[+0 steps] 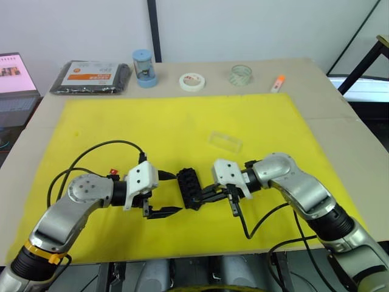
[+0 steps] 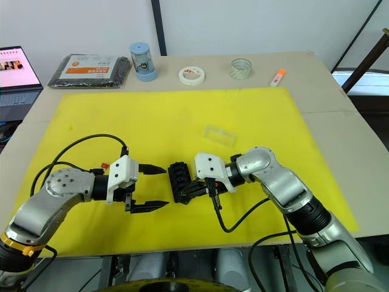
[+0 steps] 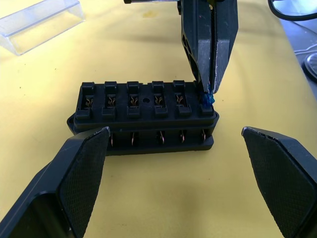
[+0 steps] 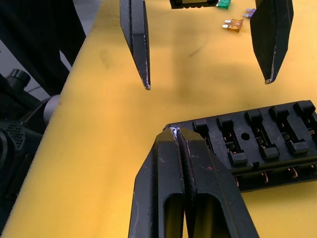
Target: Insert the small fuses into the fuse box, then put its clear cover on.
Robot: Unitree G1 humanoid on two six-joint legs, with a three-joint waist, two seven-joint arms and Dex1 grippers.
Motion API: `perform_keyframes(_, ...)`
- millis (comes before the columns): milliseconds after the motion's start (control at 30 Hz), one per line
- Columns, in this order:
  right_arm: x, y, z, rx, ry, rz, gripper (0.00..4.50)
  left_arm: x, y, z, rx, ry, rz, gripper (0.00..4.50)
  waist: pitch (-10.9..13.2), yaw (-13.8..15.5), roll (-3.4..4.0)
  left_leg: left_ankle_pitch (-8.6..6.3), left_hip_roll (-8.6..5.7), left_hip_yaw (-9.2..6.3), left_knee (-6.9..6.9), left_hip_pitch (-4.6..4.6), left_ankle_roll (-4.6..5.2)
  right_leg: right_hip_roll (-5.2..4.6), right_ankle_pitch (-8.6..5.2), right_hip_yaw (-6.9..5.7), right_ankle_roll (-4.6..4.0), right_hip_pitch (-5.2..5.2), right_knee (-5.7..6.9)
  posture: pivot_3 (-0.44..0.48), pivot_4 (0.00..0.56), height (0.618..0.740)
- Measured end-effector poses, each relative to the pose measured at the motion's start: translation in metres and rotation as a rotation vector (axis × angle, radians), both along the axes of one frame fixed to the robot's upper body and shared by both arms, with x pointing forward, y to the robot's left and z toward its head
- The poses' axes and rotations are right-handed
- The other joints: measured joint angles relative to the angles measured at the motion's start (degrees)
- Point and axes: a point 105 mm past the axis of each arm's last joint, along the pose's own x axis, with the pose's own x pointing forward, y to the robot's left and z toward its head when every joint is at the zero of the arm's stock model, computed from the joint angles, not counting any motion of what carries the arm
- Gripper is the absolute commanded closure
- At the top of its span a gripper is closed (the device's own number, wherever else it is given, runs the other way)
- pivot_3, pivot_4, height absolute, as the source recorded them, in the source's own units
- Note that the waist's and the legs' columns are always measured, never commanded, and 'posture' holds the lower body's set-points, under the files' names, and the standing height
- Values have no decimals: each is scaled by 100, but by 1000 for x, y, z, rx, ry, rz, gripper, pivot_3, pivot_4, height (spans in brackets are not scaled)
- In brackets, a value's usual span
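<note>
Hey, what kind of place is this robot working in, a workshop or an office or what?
Most likely a lab or test bench: a yellow mat covers the work table, tape rolls sit along the far edge, and a laptop is open beside it.

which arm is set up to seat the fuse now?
Right. The right gripper is shut on a blue fuse at the fuse box end slot; the left gripper is open, empty, beside the box.
</note>
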Motion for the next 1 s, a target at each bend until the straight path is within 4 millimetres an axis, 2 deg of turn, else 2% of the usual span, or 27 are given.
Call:
perform_keyframes(467,2,-2,0,-8,-12,6,4445,0,0,0,-1,0,-1,0,0,1,0,0,1,0,0,4,0,0,0,0,0,3,-3,0,150,740)
perform_keyframes(567,7,-3,11,13,23,-29,4445,0,0,0,-2,8,1,0,1,0,1,0,1,0,0,1,0,-1,0,0,0,0,-2,0,150,740)
perform_keyframes(733,7,-1,43,72,21,-24,4445,0,4,3,-12,34,7,0,1,0,2,0,3,-4,0,-8,0,-2,0,-1,0,-7,-2,0,150,740)
perform_keyframes(900,6,-13,56,60,12,-41,4445,0,21,23,-2,31,39,0,1,0,2,0,2,-6,0,-13,0,-5,0,-3,0,-9,-3,0,150,740)
perform_keyframes(1000,9,-32,60,9,-23,-71,4445,-3,40,39,19,42,78,0,3,-6,4,0,2,-5,-1,-21,0,-5,0,-3,0,-19,-3,0,150,740)
